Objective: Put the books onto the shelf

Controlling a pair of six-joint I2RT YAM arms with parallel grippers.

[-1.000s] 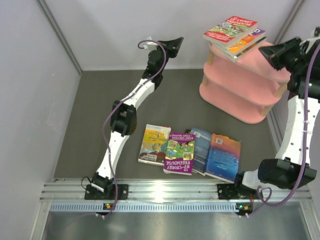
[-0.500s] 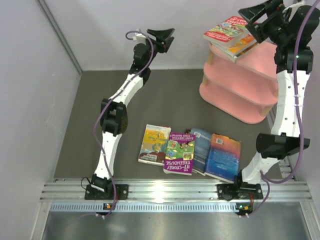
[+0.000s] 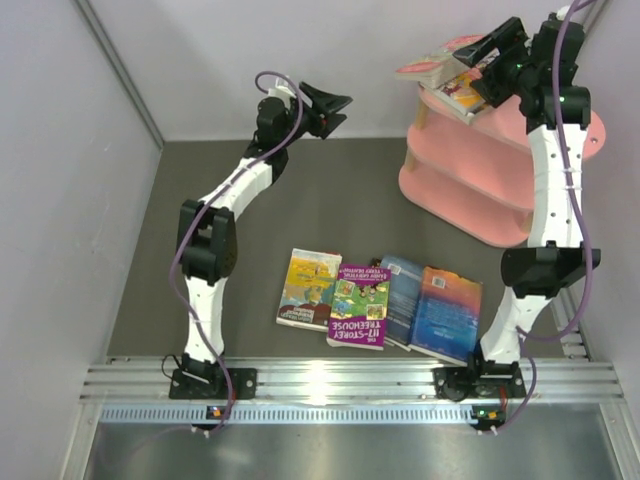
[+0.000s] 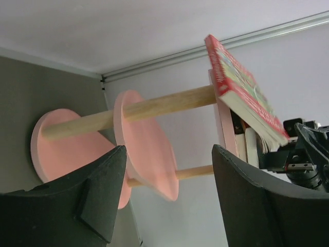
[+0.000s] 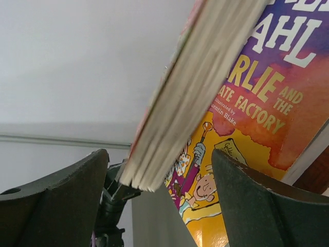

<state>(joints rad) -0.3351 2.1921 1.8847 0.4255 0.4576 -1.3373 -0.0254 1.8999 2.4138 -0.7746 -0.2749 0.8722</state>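
Observation:
The pink shelf stands at the back right. Three books lie on its top board. The red one is tilted up on one edge, over the purple Roald Dahl book. My right gripper is open at that stack. In the right wrist view the red book's page edge hangs between the wide fingers, unpinched, with the Dahl cover behind. My left gripper is open and empty in the air left of the shelf, facing its boards and the tilted red book.
Four books lie in a row near the front of the table: a yellow one, the purple Treehouse and two blue ones. Grey walls close in the left and back. A metal rail runs along the near edge.
Both grippers went from shut to open. The right arm moved left over the shelf's top, and the red book there now tilts. The left arm shifted slightly left.

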